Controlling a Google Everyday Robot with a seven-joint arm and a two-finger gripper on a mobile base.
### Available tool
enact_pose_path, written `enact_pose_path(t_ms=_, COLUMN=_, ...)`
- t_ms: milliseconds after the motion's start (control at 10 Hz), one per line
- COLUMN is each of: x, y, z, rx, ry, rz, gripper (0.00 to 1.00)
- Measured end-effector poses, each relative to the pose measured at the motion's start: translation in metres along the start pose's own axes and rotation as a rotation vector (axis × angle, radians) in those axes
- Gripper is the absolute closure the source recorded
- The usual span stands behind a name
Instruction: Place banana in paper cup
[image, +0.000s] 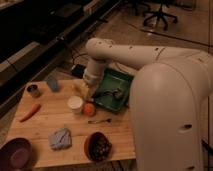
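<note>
Over the middle of the wooden table (50, 120), the gripper (86, 92) hangs at the end of the white arm (130, 54), which reaches in from the right and bends down at its wrist. It sits just beyond and slightly right of the paper cup (75, 103). Whether the gripper is spread or pressed together cannot be told. A pale yellow shape at its tip, the banana (80, 90), lies right against the gripper and just past the cup's far rim; whether it is pinched or resting on the wood is unclear, but it is not inside the cup. The cup stands upright with its wide pale mouth facing up. An orange ball (89, 109) sits just beside it on the right. A green tray (121, 80) lies to the right of the gripper, with a dark utensil (112, 93) in it. On the left of the table an orange carrot (29, 112) lies slantwise, a small metal can (33, 90) stands farther back, and a blue-grey block (53, 84) rests to the can's right. Near the front edge are a purple bowl (17, 152) at the left corner, a crumpled blue cloth (61, 138), and a dark bowl (97, 146) holding something mottled. A thin dark object (99, 120) lies between that bowl and the ball. Far off on the floor stands an office chair (160, 12).
</note>
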Motion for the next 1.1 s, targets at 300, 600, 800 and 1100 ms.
enact_pose_path(t_ms=300, x=-0.019, y=0.001, z=0.011, rx=-0.023, ry=-0.026, rz=-0.07, gripper=1.0)
enact_pose_path(t_ms=600, x=-0.039, y=0.001, z=0.026, rx=-0.047, ry=-0.008, rz=-0.115, gripper=1.0)
enact_pose_path(t_ms=800, x=-0.047, y=-0.004, z=0.033, rx=-0.058, ry=0.0, rz=-0.124, gripper=1.0)
enact_pose_path(t_ms=1100, x=-0.055, y=-0.006, z=0.04, rx=-0.062, ry=0.017, rz=-0.132, gripper=0.96)
